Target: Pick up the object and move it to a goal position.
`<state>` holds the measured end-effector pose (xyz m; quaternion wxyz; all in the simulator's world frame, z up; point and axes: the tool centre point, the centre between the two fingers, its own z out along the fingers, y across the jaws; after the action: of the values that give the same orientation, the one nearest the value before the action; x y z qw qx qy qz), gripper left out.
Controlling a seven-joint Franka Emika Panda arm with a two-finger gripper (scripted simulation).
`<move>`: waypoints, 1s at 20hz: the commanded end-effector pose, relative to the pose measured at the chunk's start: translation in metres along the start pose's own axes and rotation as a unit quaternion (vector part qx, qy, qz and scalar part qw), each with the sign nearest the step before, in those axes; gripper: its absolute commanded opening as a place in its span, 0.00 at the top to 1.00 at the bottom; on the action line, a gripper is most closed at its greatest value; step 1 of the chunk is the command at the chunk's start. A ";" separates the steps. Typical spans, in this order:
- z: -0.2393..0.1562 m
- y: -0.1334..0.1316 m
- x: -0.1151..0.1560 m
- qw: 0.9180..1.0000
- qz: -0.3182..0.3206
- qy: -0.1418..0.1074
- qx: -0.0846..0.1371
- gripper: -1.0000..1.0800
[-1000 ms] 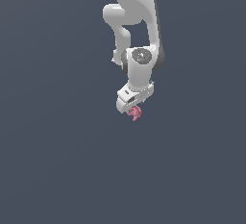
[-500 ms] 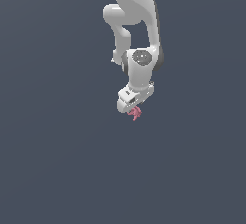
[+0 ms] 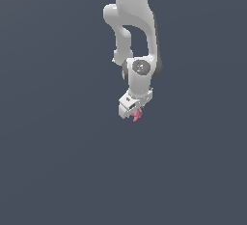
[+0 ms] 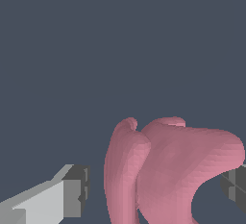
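The object [image 3: 138,116] is a small pink lumpy piece that peeks out just below the white hand in the exterior view. In the wrist view the object [image 4: 168,170] fills the space between the two fingers, its rounded lobes standing up. My gripper [image 3: 135,114] is open and straddles it. One grey-tipped finger [image 4: 72,196] stands a little apart from the pink surface. The other fingertip [image 4: 235,185] sits right beside a lobe, and I cannot tell whether it touches. The hand hides the object's upper part in the exterior view.
The white arm [image 3: 132,21] reaches in from the top of the exterior view. A plain dark grey-blue floor [image 3: 58,171] lies all around, with no other objects in sight.
The hand has come down closer over the pink object, which has stayed where it was. The fingers now reach down on either side of it.
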<state>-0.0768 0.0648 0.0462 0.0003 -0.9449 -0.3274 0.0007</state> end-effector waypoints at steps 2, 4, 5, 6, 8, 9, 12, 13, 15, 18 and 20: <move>0.006 0.001 0.000 1.000 0.000 0.001 0.000 0.04; 0.006 0.000 0.001 1.000 0.000 0.000 -0.001 1.00; 0.006 0.000 0.001 1.000 0.000 0.000 -0.001 1.00; 0.006 0.000 0.001 1.000 0.000 0.000 -0.001 1.00; 0.006 0.000 0.001 1.000 0.000 0.000 -0.001 1.00; 0.006 0.000 0.001 1.000 0.000 0.000 -0.001 1.00; 0.006 0.000 0.001 1.000 0.000 0.000 -0.001 1.00; 0.006 0.000 0.001 1.000 0.000 0.000 -0.001 1.00; 0.006 0.000 0.001 1.000 -0.001 0.001 -0.001 1.00; 0.002 0.000 0.002 1.000 -0.001 0.001 -0.001 1.00; -0.003 0.001 0.005 1.000 -0.001 0.001 -0.001 1.00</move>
<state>-0.0743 0.0662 0.0458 0.0000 -0.9447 -0.3279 0.0002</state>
